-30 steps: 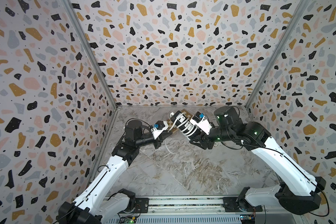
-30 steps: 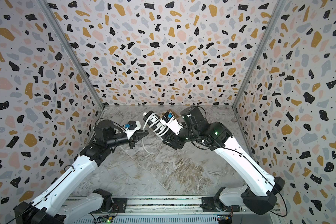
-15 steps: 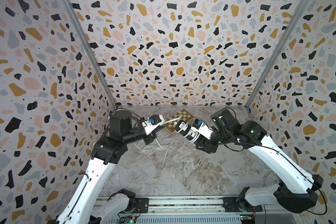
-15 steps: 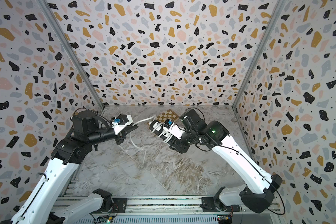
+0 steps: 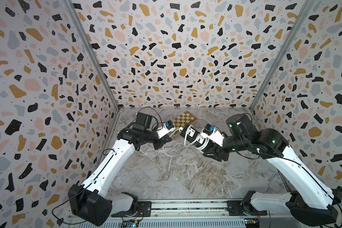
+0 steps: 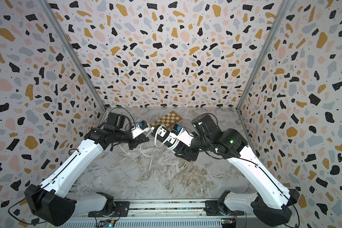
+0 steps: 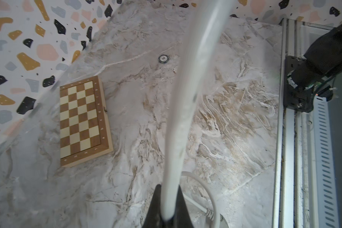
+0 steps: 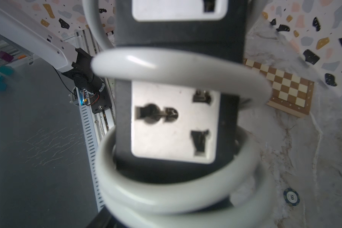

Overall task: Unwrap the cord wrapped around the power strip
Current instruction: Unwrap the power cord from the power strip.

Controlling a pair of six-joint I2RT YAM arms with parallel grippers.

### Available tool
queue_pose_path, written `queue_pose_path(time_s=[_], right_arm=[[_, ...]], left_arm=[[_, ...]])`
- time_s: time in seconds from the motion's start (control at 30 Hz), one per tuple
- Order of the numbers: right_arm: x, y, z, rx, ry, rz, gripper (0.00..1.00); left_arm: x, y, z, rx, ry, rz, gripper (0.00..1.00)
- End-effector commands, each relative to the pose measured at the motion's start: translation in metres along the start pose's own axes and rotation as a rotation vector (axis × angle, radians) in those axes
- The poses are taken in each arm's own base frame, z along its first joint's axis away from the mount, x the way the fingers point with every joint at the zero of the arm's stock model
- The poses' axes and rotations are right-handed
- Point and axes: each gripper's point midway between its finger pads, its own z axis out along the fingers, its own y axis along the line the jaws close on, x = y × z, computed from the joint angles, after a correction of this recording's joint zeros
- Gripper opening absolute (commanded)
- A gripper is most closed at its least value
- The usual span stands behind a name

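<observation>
**Q:** What has been changed?

**A:** The left gripper [image 5: 165, 140] has been brought back down near the power strip [image 5: 190, 133], which is held raised over the table [image 5: 186, 177] in the right gripper [image 5: 202, 147].

**Q:** The cord [image 8: 166, 65]?

**A:** It is threaded between the left jaws. It is clamped there. Several turns remain wound.

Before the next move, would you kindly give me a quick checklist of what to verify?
1. Hold on the power strip by the right gripper, clear of the table: ok.
2. Jaws of the left gripper closed on the cord: ok.
3. The cord unwound from the power strip: not ok, several turns remain.
4. Slack lying loose on the table: ok.
5. The cord's far end free of snags: cannot tell.
</observation>
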Motion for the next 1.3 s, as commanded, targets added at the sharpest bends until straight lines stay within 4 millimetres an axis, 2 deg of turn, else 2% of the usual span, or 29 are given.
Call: queue_pose_path(time_s=[0.0,0.1,0.13,0.23,0.33,0.43,0.5,0.67,0.8,0.9,1.03,1.13,1.2,1.27], right_arm=[[-0.035,-0.017,-0.017,0.116,-0.129,-0.050,0.00],[-0.040,-0.040,-0.019,0.232,-0.120,-0.041,0.00],[-0.040,-0.052,-0.019,0.298,-0.107,-0.026,0.00],[-0.044,-0.064,-0.023,0.352,-0.104,-0.009,0.00],[-0.052,-0.059,-0.024,0.316,-0.132,0.011,0.00],[-0.056,-0.053,-0.023,0.277,-0.147,0.021,0.00],[-0.059,-0.050,-0.022,0.252,-0.162,0.023,0.00],[-0.070,-0.043,-0.027,0.215,-0.219,0.033,0.00],[-0.071,-0.040,-0.021,0.185,-0.215,0.048,0.00],[-0.072,-0.041,-0.018,0.180,-0.216,0.059,0.00],[-0.076,-0.041,-0.016,0.178,-0.226,0.064,0.00],[-0.075,-0.045,-0.017,0.201,-0.223,0.067,0.00],[-0.072,-0.054,-0.020,0.254,-0.217,0.073,0.00],[-0.069,-0.064,-0.024,0.320,-0.212,0.081,0.00]], left_arm=[[0.003,-0.020,-0.002,0.080,-0.021,-0.053,0.39],[-0.009,-0.011,-0.012,0.014,-0.056,-0.091,0.96],[-0.019,-0.009,-0.018,-0.012,-0.096,-0.081,0.99],[-0.053,-0.007,-0.039,-0.073,-0.241,-0.022,0.99],[-0.074,-0.008,-0.056,-0.117,-0.340,0.018,0.99],[-0.100,-0.018,-0.066,-0.070,-0.478,0.042,0.99],[-0.114,-0.023,-0.065,-0.037,-0.546,0.067,0.99],[-0.118,-0.019,-0.049,-0.022,-0.587,0.099,0.99],[-0.130,-0.013,-0.042,-0.017,-0.637,0.127,0.92],[-0.141,-0.001,-0.040,-0.052,-0.680,0.116,0.74],[-0.142,0.000,-0.031,-0.041,-0.688,0.121,0.67],[-0.132,-0.003,-0.021,-0.012,-0.636,0.125,0.46],[-0.128,-0.006,-0.022,-0.015,-0.623,0.138,0.21],[-0.127,-0.010,-0.026,-0.021,-0.620,0.148,0.08]])
